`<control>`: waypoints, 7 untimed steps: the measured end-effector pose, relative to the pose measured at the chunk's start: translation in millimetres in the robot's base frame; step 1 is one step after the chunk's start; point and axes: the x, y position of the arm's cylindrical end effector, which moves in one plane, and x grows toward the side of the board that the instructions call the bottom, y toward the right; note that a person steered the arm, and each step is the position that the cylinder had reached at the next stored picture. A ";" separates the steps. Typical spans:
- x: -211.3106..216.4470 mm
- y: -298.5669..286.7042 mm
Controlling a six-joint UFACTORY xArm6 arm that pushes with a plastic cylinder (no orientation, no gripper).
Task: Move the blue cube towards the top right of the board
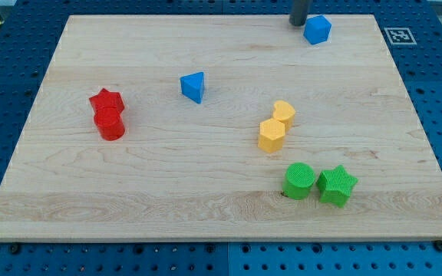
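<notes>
The blue cube point(318, 29) sits near the view's top edge of the wooden board point(167, 192), right of centre. My tip point(298, 23) is a dark rod coming down from the view's top, just left of the blue cube, touching or nearly touching its left side.
A blue triangular block point(193, 87) lies left of centre. A red star point(106, 100) and a red cylinder point(110, 124) touch at the left. Two yellow blocks point(276, 126) sit together right of centre. A green cylinder point(299, 181) and a green star point(337, 185) lie near the bottom right.
</notes>
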 end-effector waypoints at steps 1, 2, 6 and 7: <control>2.3 -7.4; 14.0 -7.3; 38.7 59.7; 38.7 75.6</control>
